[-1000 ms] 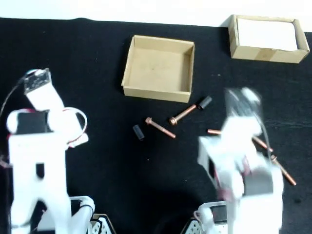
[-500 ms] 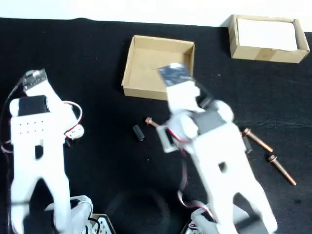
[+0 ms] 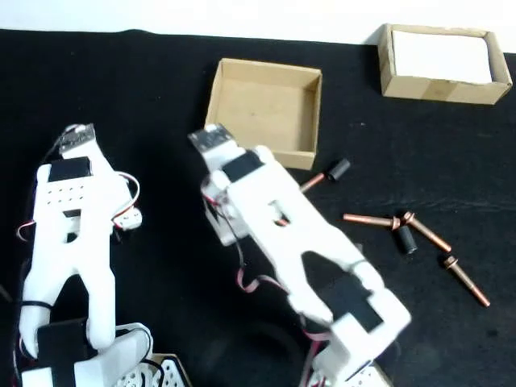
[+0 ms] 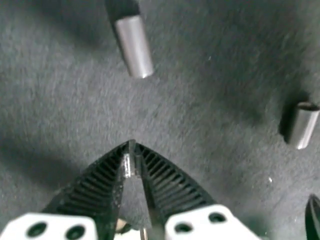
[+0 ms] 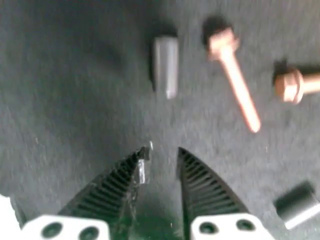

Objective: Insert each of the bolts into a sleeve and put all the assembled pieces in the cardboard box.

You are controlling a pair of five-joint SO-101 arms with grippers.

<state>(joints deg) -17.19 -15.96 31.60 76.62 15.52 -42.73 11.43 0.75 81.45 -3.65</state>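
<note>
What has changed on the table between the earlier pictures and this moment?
The right arm swung from the table's right side to the middle, covering the bolts there. The left arm shifted slightly. Nothing was grasped or released. The cardboard box and the sleeve beside it stayed put.

The bench (image 3: 121, 89) I work over is covered in a black cloth (image 4: 210, 115), matte and felt-like up close, with a fine fuzzy nap. Along its far edge runs a pale white strip (image 3: 242, 16). Light falls evenly from above, casting short, soft shadows.
</note>
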